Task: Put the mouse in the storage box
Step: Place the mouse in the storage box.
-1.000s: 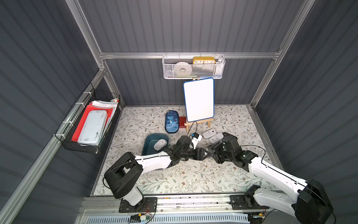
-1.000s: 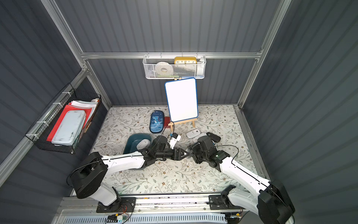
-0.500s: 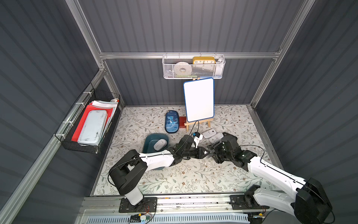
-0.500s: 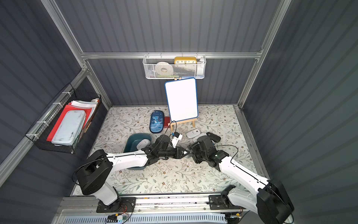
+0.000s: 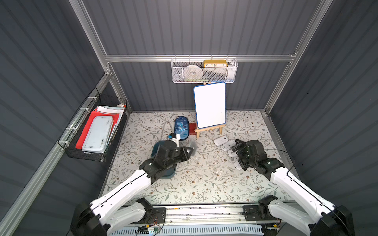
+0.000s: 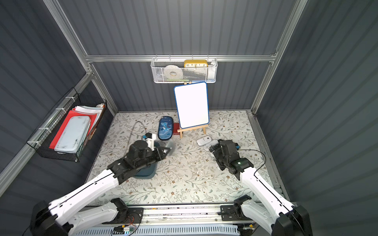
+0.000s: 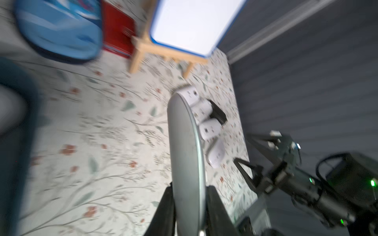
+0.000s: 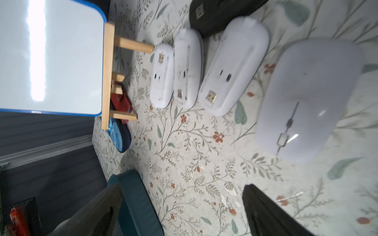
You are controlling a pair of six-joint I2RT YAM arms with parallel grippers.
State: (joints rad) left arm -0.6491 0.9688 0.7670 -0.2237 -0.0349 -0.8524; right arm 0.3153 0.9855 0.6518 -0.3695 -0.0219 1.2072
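Observation:
My left gripper (image 5: 188, 150) is shut on a grey mouse (image 5: 191, 147) held on edge above the mat, just right of the storage box. In the left wrist view the mouse (image 7: 186, 153) stands clamped between both black fingers (image 7: 166, 204). The storage box (image 5: 168, 175) is a dark teal tub, mostly hidden under the left arm in both top views (image 6: 146, 173); its rim (image 8: 133, 196) shows in the right wrist view. My right gripper (image 5: 235, 152) is open and holds nothing, over the mat beside a row of mice.
Several white mice (image 8: 233, 65) and a black one (image 8: 216, 12) lie in a row at the right. A whiteboard on a wooden easel (image 5: 209, 105), a blue dinosaur pencil case (image 5: 181, 128) and a red item (image 5: 192, 131) stand at the back. A wire basket (image 5: 94, 130) hangs on the left wall.
The two grippers met at mid-table. The left one shut on the mouse and swung left toward the box. The right one opened and drew back to the right.

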